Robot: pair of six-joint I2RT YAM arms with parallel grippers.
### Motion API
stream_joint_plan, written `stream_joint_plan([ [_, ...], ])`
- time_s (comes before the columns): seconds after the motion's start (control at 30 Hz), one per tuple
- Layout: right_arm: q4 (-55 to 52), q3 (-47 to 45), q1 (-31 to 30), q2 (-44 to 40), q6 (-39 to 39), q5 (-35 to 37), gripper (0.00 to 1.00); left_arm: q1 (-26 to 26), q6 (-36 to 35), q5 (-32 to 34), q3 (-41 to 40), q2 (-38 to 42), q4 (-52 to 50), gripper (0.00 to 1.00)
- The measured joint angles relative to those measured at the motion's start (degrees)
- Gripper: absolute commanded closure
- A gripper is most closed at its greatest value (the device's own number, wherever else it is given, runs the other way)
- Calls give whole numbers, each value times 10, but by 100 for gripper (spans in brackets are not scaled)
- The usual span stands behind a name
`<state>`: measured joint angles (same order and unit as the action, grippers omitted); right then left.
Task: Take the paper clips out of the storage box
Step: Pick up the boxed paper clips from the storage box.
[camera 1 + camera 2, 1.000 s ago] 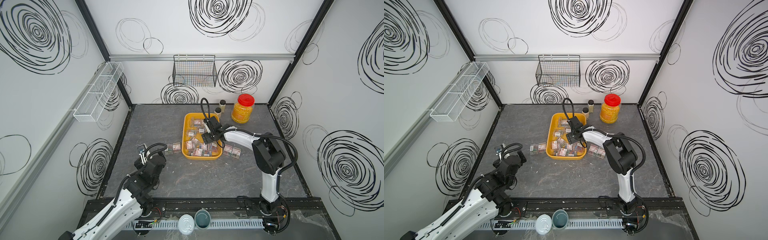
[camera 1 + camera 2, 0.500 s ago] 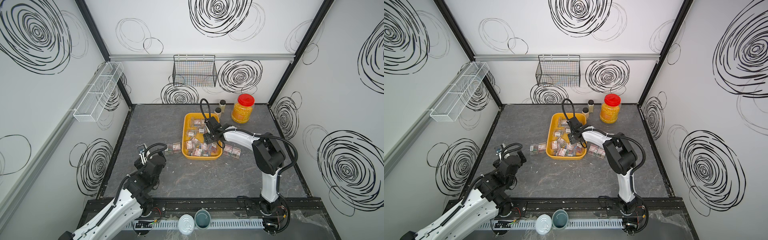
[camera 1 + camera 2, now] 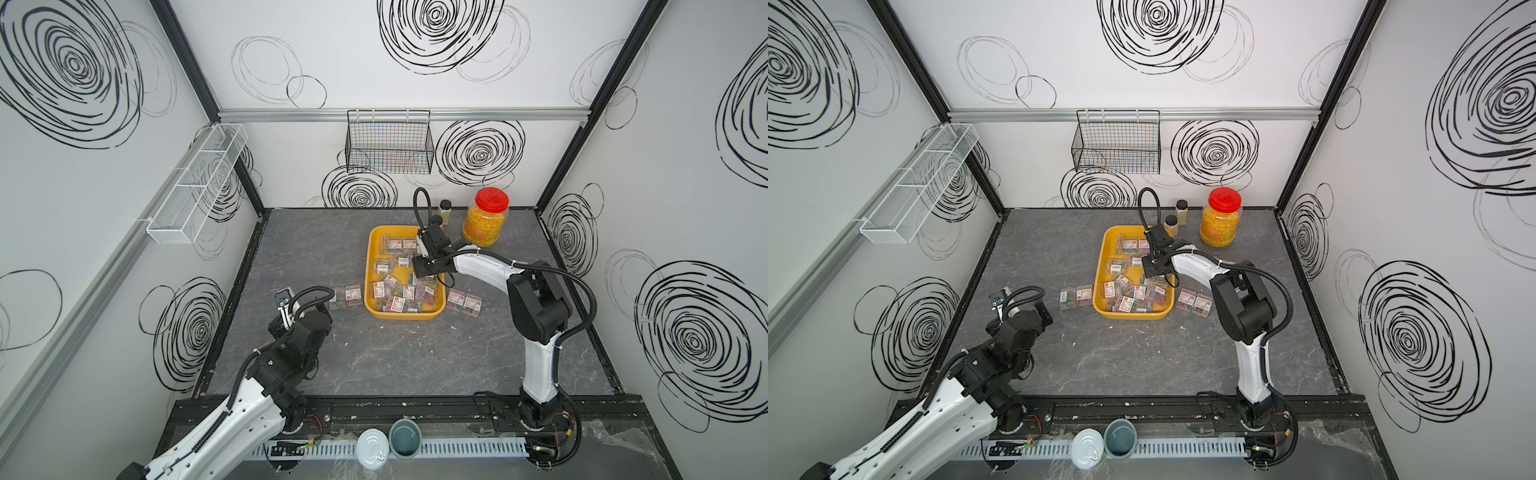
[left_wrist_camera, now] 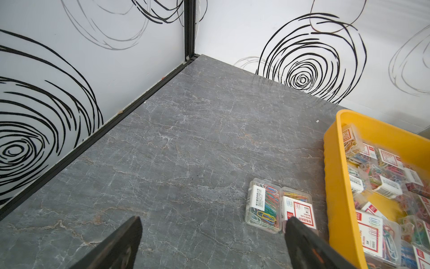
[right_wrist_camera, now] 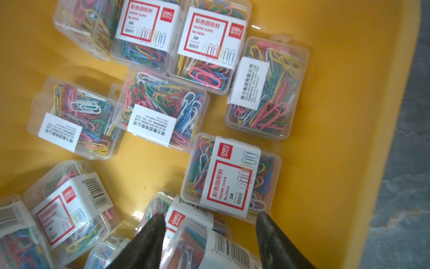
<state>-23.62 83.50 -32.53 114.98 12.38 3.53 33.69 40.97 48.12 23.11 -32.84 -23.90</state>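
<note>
The storage box (image 3: 368, 266) is a shallow yellow tray (image 3: 1100, 266) at mid-table, holding several clear cases of coloured paper clips (image 3: 388, 286). My right gripper (image 5: 210, 216) reaches down into its right side. Its jaws straddle a paper clip case (image 5: 209, 246) that stands on edge, barcode label up, with a gap still showing on one side. Two cases (image 3: 345, 296) lie on the table left of the tray, and two more (image 3: 464, 300) to its right. My left gripper (image 4: 213, 221) hovers open and empty over bare table, one finger (image 4: 302, 244) close to the left pair (image 4: 279, 207).
A red-lidded jar of yellow grains (image 3: 484, 224) and two black-capped bottles (image 3: 444, 207) stand behind the tray. A black wire basket (image 3: 388, 141) hangs on the back wall and a white mesh shelf (image 3: 199, 183) on the left wall. A tin (image 3: 373, 449) and a cup (image 3: 405, 436) sit on the front rail.
The right gripper's jaws have narrowed around the upright case while the arm moved back and to the right. The left arm has not moved.
</note>
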Motion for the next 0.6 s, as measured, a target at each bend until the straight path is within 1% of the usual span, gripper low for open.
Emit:
stream_joint_plan([
  [0.17,3,-22,-2,-6,-1,-3,19,0,0,0,0,0,0,1],
  [0.23,6,-34,-7,-12,-4,-4,16,0,0,0,0,-1,0,1],
  [0.37,3,-42,-19,-20,-8,2,15,0,0,0,0,-1,0,1],
  [0.6,-22,-42,-45,-21,-8,58,15,0,0,0,0,-1,0,1],
])
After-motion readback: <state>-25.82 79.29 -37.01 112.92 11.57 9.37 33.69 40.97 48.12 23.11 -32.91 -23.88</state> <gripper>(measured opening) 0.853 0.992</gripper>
